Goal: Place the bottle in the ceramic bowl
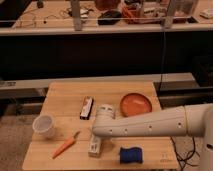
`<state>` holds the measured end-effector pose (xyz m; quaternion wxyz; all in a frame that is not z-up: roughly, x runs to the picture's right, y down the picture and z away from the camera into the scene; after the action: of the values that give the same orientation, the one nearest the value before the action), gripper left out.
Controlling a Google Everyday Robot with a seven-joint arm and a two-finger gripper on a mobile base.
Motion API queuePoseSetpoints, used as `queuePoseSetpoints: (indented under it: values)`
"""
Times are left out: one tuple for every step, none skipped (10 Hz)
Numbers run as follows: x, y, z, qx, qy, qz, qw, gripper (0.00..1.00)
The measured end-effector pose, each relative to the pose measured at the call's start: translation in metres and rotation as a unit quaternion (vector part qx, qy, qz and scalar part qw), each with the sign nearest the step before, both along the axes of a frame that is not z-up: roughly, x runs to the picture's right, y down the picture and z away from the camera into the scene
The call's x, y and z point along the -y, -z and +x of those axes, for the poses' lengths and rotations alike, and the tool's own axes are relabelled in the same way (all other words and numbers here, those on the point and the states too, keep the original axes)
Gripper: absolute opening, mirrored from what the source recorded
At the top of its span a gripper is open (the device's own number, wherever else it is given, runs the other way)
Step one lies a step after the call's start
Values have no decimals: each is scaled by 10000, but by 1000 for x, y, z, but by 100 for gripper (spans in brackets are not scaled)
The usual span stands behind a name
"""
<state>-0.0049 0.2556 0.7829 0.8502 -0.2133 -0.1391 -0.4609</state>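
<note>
The bottle (94, 146), slim and white with grey markings, lies on the wooden table (65, 97) near its front edge. My gripper (99, 134) is at the end of the white arm that reaches in from the right. It hangs right over the bottle's upper end, and the arm hides where they meet. The ceramic bowl (136, 104), shallow, round and orange, sits empty at the table's right, behind the arm.
A dark rectangular bar (87, 108) lies at mid-table. A white cup (44, 126) stands at the left. A carrot (65, 146) lies at the front left and a blue object (130, 155) at the front right. A cluttered bench runs behind.
</note>
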Motion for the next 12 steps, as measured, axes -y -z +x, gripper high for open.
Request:
queuePoseSetpoints:
  values:
    - [-1,0,0,-9,11,-7,10000,43]
    - [-1,0,-1,-13,20,-14,10000,40]
    - [-2,-1,0,-15,24,-17,10000,43]
    - [-4,-1,1,-13,51,-37,10000,51]
    - [-5,-1,2,-7,70,-54,10000,62]
    - [-4,-2,2,-6,75,-49,10000,67]
    - [2,-4,6,-20,64,-29,10000,68]
    - [7,-7,8,-37,39,-23,10000,63]
    - [8,-7,8,-39,37,-23,10000,53]
    - [8,-6,10,-54,35,-22,10000,44]
    - [6,-5,11,-61,52,-21,10000,33]
    - [6,-4,11,-71,44,-17,10000,23]
